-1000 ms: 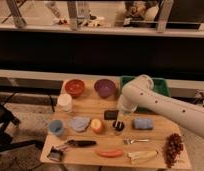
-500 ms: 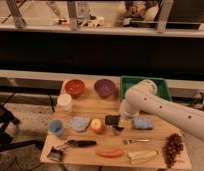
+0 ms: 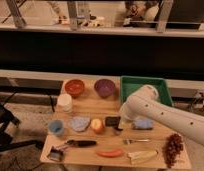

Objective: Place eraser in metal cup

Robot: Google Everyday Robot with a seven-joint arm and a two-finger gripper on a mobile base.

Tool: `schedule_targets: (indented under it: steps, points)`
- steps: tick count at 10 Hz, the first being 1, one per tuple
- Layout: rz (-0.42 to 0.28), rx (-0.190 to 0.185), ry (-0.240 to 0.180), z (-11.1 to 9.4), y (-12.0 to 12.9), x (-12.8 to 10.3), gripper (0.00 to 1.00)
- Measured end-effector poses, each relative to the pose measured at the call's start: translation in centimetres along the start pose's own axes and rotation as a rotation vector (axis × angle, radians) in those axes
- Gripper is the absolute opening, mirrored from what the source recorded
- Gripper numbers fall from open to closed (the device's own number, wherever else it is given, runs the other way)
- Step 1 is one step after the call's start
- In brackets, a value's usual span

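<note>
Bench (image 3: 87,107) w/ orange bowl (image 3: 74,87), purple bowl (image 3: 104,87), green tray (image 3: 126,84) at back. White container (image 3: 64,102) on L, lt blue cup (image 3: 56,127) below it. Mid row: peach (image 3: 97,125); blue sponge (image 3: 143,124) just R of claw (image 3: 118,128). Front: fork (image 3: 137,141), red pepper (image 3: 110,153), grapes (image 3: 172,147) far R.

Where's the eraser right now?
In the camera view the eraser is mid-table, between the fruit on its left and the blue pad, with the claw at its right edge.
</note>
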Motion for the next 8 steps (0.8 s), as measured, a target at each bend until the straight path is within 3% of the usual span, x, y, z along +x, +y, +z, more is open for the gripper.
schedule_targets:
  steps: [3, 8]
  points:
    - [0.011, 0.015, 0.004, -0.12, -0.41, 0.81, 0.0]
    - [0.027, -0.011, 0.01, -0.16, -0.03, 0.43, 0.0]
